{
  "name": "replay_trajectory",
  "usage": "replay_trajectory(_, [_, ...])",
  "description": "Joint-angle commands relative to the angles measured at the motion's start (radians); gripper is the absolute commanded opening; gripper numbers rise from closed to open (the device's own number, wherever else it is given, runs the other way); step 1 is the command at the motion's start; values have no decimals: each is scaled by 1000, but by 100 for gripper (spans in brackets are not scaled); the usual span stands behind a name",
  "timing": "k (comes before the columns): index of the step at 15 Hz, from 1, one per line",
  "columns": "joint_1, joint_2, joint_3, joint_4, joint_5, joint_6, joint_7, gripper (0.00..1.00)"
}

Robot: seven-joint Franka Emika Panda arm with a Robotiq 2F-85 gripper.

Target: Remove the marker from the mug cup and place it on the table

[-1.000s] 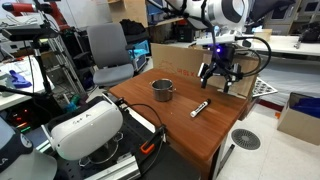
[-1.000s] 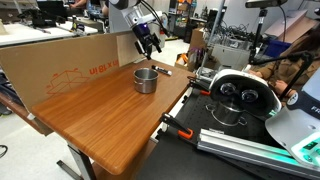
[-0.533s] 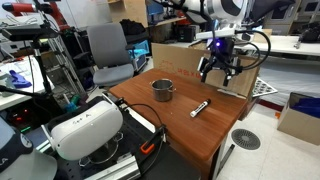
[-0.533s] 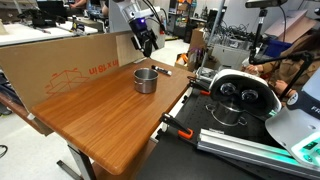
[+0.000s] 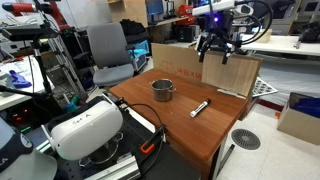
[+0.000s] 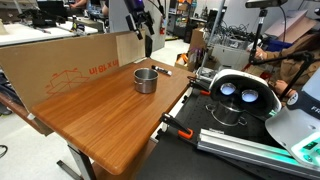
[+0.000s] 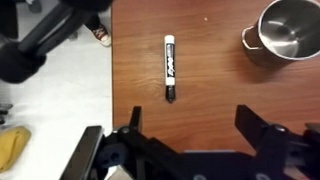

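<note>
The marker (image 7: 169, 68) lies flat on the wooden tabletop (image 7: 220, 90), out of the mug and well apart from it. In the wrist view it is a white barrel with a dark label band and a black cap. There is print on the label, but it is too small to read. In both exterior views it rests in the open, near one edge of the tabletop (image 5: 200, 108) (image 6: 162, 70).

The mug (image 7: 289, 30) is a small metal cup standing upright, its handle showing on the side towards the marker. It stands further in on the tabletop in both exterior views (image 5: 163, 90) (image 6: 146, 80).

The gripper (image 7: 188, 125) hangs high above the tabletop with its jaws spread wide. The marker shows between the two dark fingers (image 7: 133, 135) in the wrist view. In an exterior view the gripper (image 5: 221, 50) is level with the top of the cardboard panel (image 5: 195, 65) that stands along the tabletop's edge.

In an exterior view the panel (image 6: 70, 70) carries red printing that cannot be made out.
</note>
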Motion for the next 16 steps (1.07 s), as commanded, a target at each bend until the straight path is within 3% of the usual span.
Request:
replay_trajectory(1, [2, -186, 19, -243, 3, 127, -28, 100])
replay_trajectory(2, [4, -220, 22, -278, 6, 137, -27, 100])
replay_trajectory(3, [7, -120, 12, -129, 2, 54, -11, 100])
replay_trajectory(7, [9, -194, 17, -237, 2, 99, -12, 100])
replay_trajectory(16, [9, -194, 17, -246, 2, 115, -12, 100])
